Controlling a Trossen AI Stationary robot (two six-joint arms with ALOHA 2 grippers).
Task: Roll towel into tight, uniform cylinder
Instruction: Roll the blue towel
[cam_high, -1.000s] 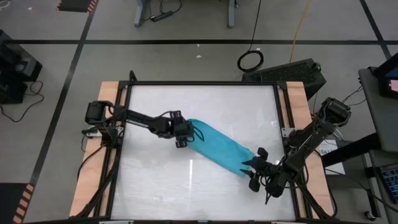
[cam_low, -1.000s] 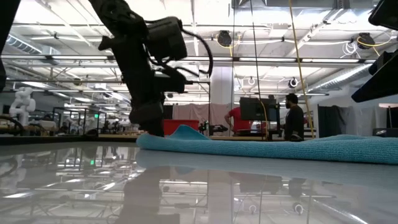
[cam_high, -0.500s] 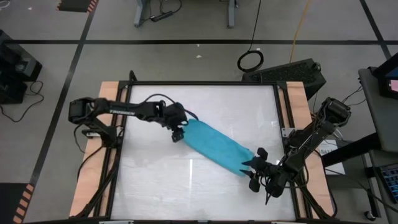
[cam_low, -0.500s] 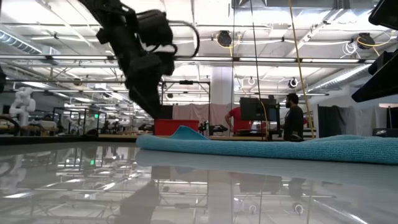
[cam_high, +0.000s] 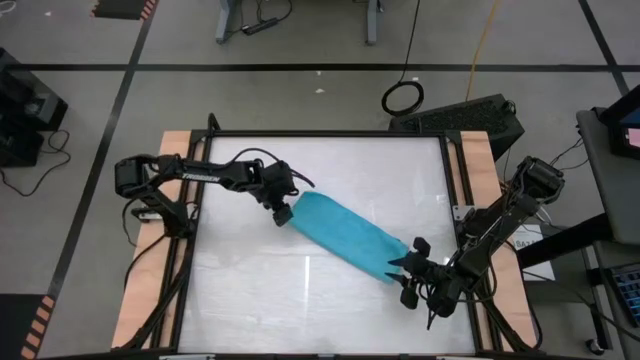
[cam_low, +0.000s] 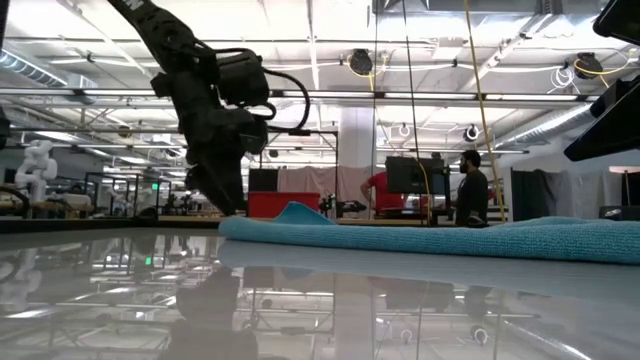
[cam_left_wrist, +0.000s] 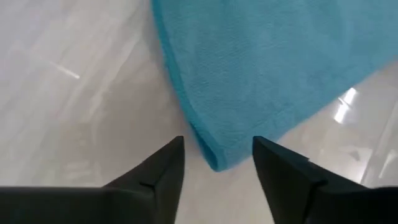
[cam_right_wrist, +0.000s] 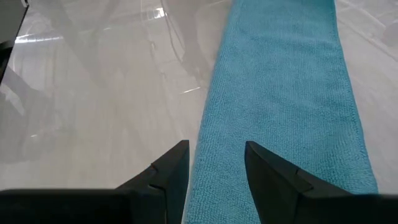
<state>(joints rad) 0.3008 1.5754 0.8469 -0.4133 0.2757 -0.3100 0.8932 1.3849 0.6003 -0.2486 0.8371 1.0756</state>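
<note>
white table (cam_high: 250, 290) | towel (cam_high: 345, 236) corner between open left gripper (cam_high: 282, 212) fingers

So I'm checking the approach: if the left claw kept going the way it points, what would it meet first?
Most likely the towel: its corner lies between the open left claw fingers, just ahead. Height above the table is unclear.

Overhead view straight down; low view level across the glossy white surface (cam_high: 300, 290); both wrist views close above the folded turquoise cloth towel (cam_left_wrist: 261, 68).
</note>
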